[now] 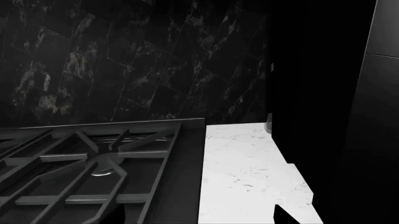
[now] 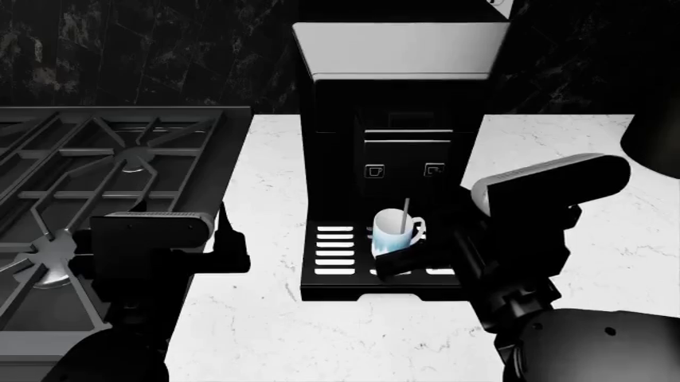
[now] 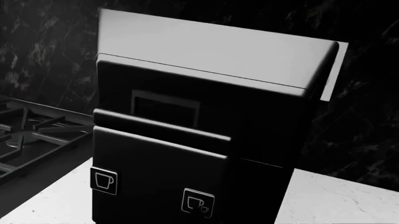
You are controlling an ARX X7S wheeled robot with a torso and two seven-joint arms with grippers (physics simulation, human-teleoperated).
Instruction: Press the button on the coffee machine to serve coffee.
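Coffee machine [image 2: 399, 135], a tall black box with a pale grey top, stands at twelve o'clock on the white marble counter [image 2: 266, 334] in the head view, its two cup-icon buttons [image 2: 375, 170] side by side on the front. A white mug [image 2: 396, 231] sits on the white-slotted drip tray [image 2: 334, 255], a thin stream or stick rising from it. The black gas stove [image 2: 95, 175] fills the nine o'clock side, against a dark marbled wall [image 2: 138, 56]. The right gripper [image 2: 409, 259] reaches in from four o'clock, its dark tip up at the machine's right-hand button; its jaws are closed. The left gripper [image 2: 228, 243] hangs at eight o'clock over the counter's edge by the stove, well apart from the machine, its jaws wide apart.

Left wrist view: stove grates [image 1: 93, 163], a strip of counter [image 1: 243, 168], the wall [image 1: 124, 60] and a dark upright mass; two dark fingertips show at the bottom edge, wide apart.

Right wrist view: the machine [image 3: 206, 140] close up, grey top [image 3: 212, 51] above, both buttons [image 3: 103, 180] low on the front, the stove [image 3: 31, 135] beyond at nine o'clock. Dark closed fingertips show at the bottom, at the right-hand button.
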